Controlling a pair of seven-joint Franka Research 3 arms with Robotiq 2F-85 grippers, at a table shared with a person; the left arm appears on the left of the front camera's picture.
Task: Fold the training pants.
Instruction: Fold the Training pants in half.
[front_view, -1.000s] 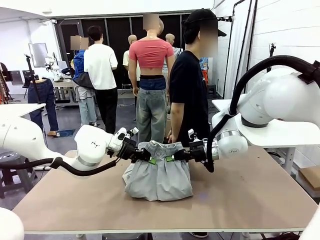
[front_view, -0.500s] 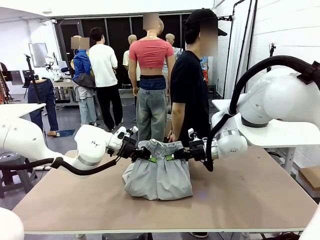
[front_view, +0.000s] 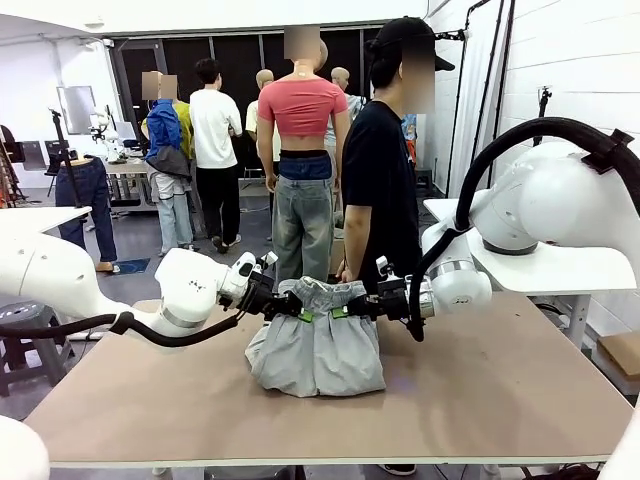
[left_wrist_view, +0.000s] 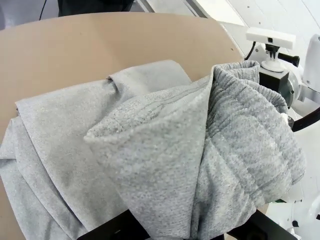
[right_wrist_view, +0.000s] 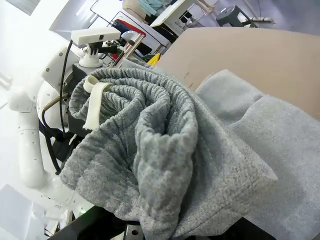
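The light grey training pants (front_view: 316, 350) lie bunched in the middle of the table, their waistband end lifted above the folded lower part. My left gripper (front_view: 301, 315) is shut on the waistband's left side. From the other side, my right gripper (front_view: 338, 313) is shut on its right side. In the left wrist view the ribbed elastic waistband (left_wrist_view: 250, 130) drapes over my fingers, with flat grey cloth (left_wrist_view: 65, 130) on the table beyond. The right wrist view shows the gathered waistband (right_wrist_view: 150, 125) and its pale drawstring (right_wrist_view: 95, 102) close up.
The brown table (front_view: 500, 400) has bare room left, right and in front of the pants. A person in a black shirt (front_view: 378, 180) stands at the far edge behind the pants. White tables stand to the far right (front_view: 560, 265) and far left.
Both grippers with the waistband have shifted slightly at about the same height; the pants keep nearly the same shape. People in the background have walked.
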